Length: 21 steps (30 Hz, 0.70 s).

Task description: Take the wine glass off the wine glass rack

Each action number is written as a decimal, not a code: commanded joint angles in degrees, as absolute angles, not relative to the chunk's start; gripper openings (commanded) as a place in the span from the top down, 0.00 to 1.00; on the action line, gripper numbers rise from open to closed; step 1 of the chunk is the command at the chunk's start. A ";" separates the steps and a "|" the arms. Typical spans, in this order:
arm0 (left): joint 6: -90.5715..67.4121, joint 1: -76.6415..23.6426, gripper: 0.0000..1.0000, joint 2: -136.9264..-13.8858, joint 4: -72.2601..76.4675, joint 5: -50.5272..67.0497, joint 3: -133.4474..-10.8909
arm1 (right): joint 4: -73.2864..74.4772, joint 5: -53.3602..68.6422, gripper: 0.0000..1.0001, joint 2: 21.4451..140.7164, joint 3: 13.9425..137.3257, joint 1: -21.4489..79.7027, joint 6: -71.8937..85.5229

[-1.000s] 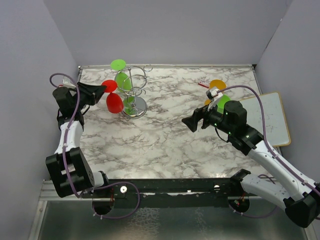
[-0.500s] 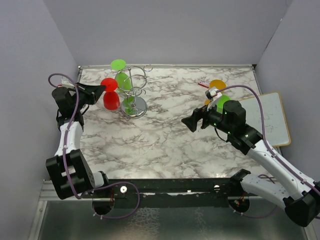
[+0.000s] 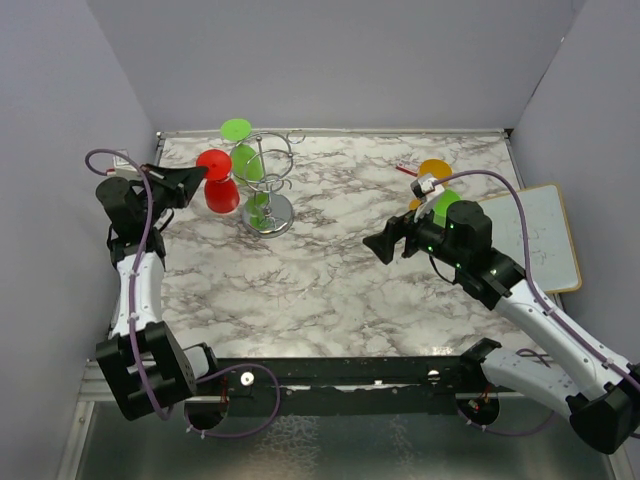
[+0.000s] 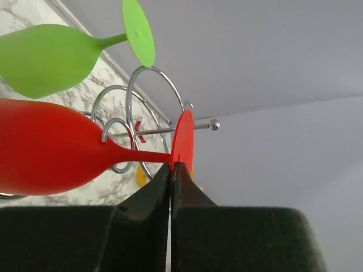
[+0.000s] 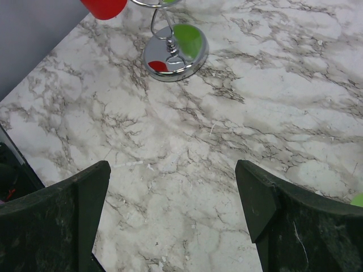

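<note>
The chrome wine glass rack [image 3: 268,190] stands at the back left of the marble table [image 3: 330,280]. A red wine glass [image 3: 221,195] hangs bowl down just left of it. My left gripper [image 3: 204,173] is shut on the rim of its flat red foot [image 4: 182,141], jaws pressed together. The red stem [image 4: 142,154] crosses a small wire loop [image 4: 116,131]; I cannot tell whether they touch. A green wine glass [image 3: 245,160] hangs on the rack behind it. My right gripper [image 3: 378,244] hovers open over the table's middle, holding nothing.
Orange [image 3: 434,168] and green [image 3: 446,203] pieces sit behind the right arm. A white board [image 3: 548,235] lies at the right edge. Walls close in on the left, back and right. The rack's round base [image 5: 173,56] shows far ahead in the right wrist view.
The left jaws closed onto the red glass's foot. The red glass and the left gripper shifted slightly up and to the left. The right arm stayed still.
</note>
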<state>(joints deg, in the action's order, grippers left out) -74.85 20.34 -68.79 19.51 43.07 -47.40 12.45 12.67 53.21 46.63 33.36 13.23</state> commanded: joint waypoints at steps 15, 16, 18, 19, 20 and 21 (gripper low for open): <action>-71.44 23.20 1.00 -60.99 1.43 39.00 -50.38 | 14.93 10.52 0.02 51.23 50.14 33.39 12.86; -70.77 23.20 1.00 -60.83 0.51 38.68 -50.71 | 15.05 10.52 0.02 51.24 50.21 33.40 12.85; -69.05 23.20 1.00 -59.70 -1.14 36.83 -51.16 | 15.46 10.39 0.02 51.06 50.29 33.39 12.84; -67.64 23.20 1.00 -59.28 -1.58 36.30 -51.45 | 15.73 10.33 0.02 50.92 50.44 33.39 12.78; -66.42 23.20 1.00 -59.05 -2.83 35.57 -52.16 | 16.14 10.21 0.02 50.85 50.59 33.35 12.70; -65.12 23.20 1.00 -58.85 -4.60 34.78 -52.85 | 16.51 10.13 0.01 50.69 51.00 33.38 12.71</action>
<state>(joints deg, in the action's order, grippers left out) -70.02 22.87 -60.64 -0.58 37.67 -49.89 14.44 11.86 51.94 48.53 33.36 13.19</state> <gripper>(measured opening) 0.020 0.983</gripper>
